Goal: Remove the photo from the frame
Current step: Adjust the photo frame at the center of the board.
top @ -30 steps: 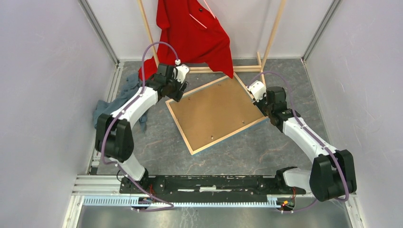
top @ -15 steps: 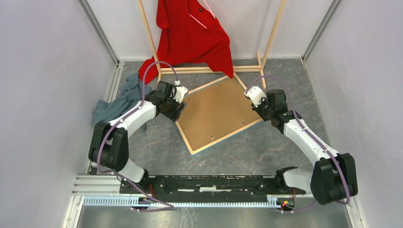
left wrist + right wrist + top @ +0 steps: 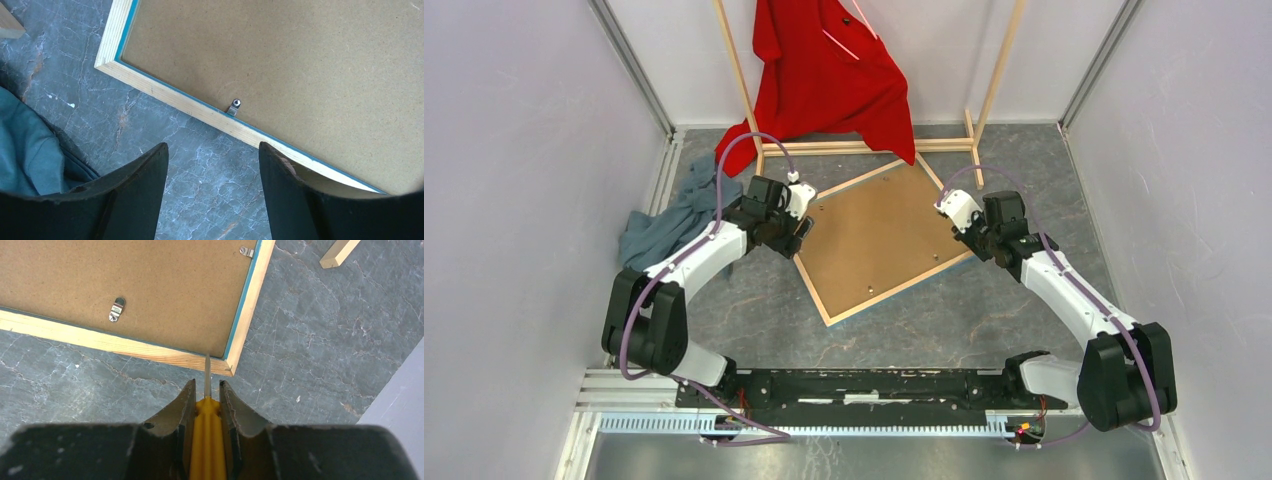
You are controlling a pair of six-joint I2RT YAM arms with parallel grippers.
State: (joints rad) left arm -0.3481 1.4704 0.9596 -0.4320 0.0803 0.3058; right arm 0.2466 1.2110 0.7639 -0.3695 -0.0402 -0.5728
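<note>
In the middle of the grey marbled tabletop [image 3: 944,320], your large thin picture frame with pale wood edges and a blue inner lip [image 3: 904,286] lies face down. Its plain brown backing board [image 3: 879,235] faces up, so the photo cannot be seen. Your left jaws hang open just beside the frame's left edge, near a small metal clip [image 3: 234,106]. Your right jaws grip a yellow-handled screwdriver [image 3: 206,440], its tip at the frame's right corner.

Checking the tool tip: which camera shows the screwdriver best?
Right wrist view: the screwdriver, yellow handle clamped in the right gripper, aims its blade at the frame corner. Top view hides it under the gripper; left wrist view misses it.
</note>
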